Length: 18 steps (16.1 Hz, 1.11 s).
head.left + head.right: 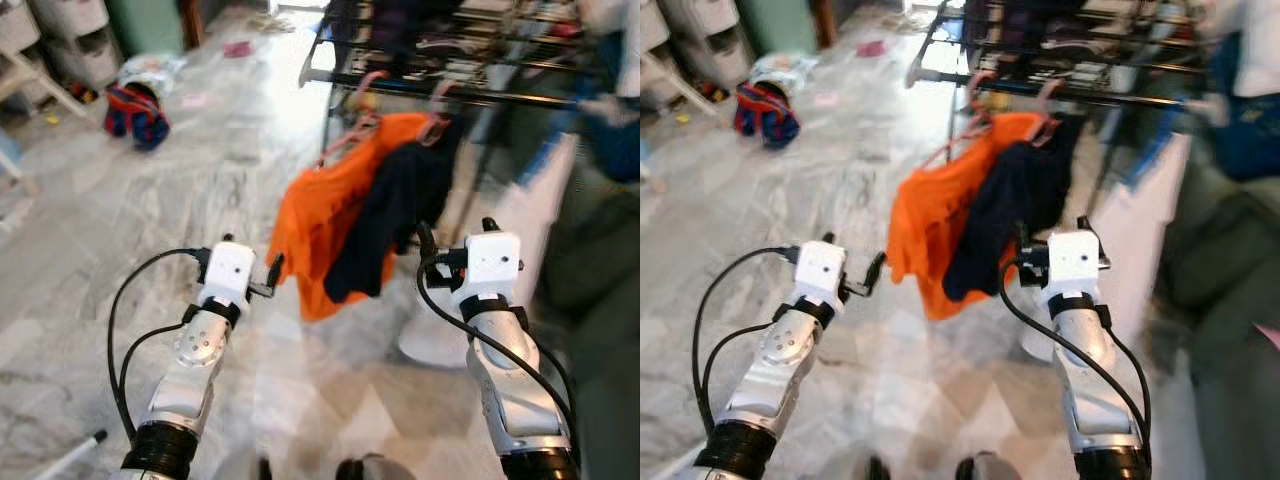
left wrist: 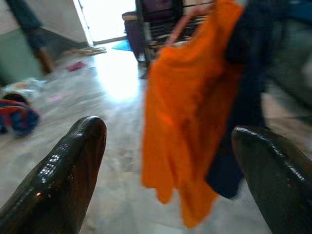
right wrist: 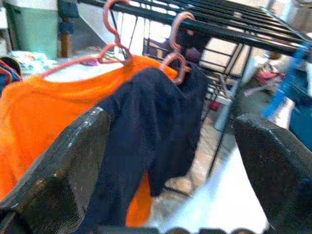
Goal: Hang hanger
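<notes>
An orange shirt point(image 1: 335, 215) and a dark navy shirt point(image 1: 392, 215) each hang on a pink hanger point(image 3: 113, 46) point(image 3: 176, 53) from the black bar of a drying rack point(image 1: 450, 92). My left gripper point(image 1: 272, 272) is raised in front of the orange shirt's lower left edge and short of it. In the left wrist view it is open point(image 2: 168, 131) and holds nothing. My right gripper point(image 1: 456, 235) sits just to the right of the navy shirt's hem. It is open too point(image 3: 170, 119), with the navy shirt seen between its fingers point(image 3: 73, 161) but farther off.
The rack's upper shelves point(image 1: 470, 40) hold folded clothes. A red and blue bag point(image 1: 135, 112) lies on the marble floor at the far left, near white drawers point(image 1: 70, 20). A white garment hangs on a blue hanger to the right.
</notes>
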Tool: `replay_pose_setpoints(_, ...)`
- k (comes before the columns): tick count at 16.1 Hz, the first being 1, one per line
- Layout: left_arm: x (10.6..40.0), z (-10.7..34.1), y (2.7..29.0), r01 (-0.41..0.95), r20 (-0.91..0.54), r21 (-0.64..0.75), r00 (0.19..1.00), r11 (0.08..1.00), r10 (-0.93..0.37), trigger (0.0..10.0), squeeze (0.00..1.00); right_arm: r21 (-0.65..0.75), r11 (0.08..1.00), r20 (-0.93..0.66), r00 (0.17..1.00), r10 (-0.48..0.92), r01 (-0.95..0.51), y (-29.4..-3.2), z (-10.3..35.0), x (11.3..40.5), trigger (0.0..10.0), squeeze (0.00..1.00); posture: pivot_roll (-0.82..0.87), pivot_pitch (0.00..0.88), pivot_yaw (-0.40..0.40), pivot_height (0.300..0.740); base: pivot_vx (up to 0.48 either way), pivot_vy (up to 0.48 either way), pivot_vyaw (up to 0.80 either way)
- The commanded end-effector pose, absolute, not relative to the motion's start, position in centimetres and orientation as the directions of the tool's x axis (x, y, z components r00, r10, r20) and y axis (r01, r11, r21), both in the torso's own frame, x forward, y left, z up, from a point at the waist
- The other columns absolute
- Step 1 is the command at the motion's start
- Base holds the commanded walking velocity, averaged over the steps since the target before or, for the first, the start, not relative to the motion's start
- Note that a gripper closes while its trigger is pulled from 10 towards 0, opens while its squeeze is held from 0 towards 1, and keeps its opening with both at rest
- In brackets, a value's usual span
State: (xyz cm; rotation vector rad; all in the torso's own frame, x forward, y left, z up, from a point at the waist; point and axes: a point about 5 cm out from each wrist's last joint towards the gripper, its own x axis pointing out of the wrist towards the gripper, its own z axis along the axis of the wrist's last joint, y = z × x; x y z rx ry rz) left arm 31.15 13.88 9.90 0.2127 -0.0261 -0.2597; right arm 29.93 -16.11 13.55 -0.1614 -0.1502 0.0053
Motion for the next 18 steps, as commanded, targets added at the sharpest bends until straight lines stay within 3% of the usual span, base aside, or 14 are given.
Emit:
replay_pose_setpoints(1, 30.3, 8.0, 14.8, 0.270, -0.081, 0.237, 0.963, 0.933, -0.258, 10.0, 0.00, -0.136, 0.990, 0.124, 0.991, 0.045, -0.028, -15.4, 12.7, 29.9, 10.0, 0.00, 0.06, 0.123, -0.065, 0.740, 0.000, 0.000, 0.00)
replay_pose_setpoints(6, 28.7, 2.6, 15.8, 0.256, -0.270, 0.267, 0.945, 0.929, -0.183, 10.0, 0.00, -0.117, 0.989, 0.009, 0.996, 0.090, -0.088, -15.0, 9.2, 30.1, 10.0, 0.00, 0.05, 0.100, -0.066, 0.740, 0.000, 0.000, 0.00)
replay_pose_setpoints(12, 27.0, -1.8, 16.8, 0.251, -0.488, 0.223, 0.866, 0.942, -0.115, 10.0, 0.00, -0.010, 0.999, -0.287, 0.957, 0.044, -0.048, -16.1, 2.1, 29.3, 10.0, 0.00, 0.06, 0.066, -0.068, 0.740, 0.000, 0.000, 0.00)
replay_pose_setpoints(15, 25.2, -3.9, 17.4, 0.294, -0.625, 0.238, 0.776, 0.926, -0.085, 10.0, 0.00, 0.066, 0.995, -0.486, 0.873, -0.028, 0.069, -17.2, -1.7, 27.3, 10.0, 0.00, 0.05, 0.036, -0.054, 0.740, 0.000, 0.000, 0.00)
replay_pose_setpoints(18, 23.8, -5.1, 18.7, 0.241, -0.709, 0.237, 0.705, 0.941, -0.002, 10.0, 0.00, 0.065, 0.987, -0.621, 0.780, -0.074, 0.146, -18.6, -4.4, 24.4, 10.0, 0.00, 0.01, 0.012, -0.008, 0.740, 0.000, 0.000, 0.00)
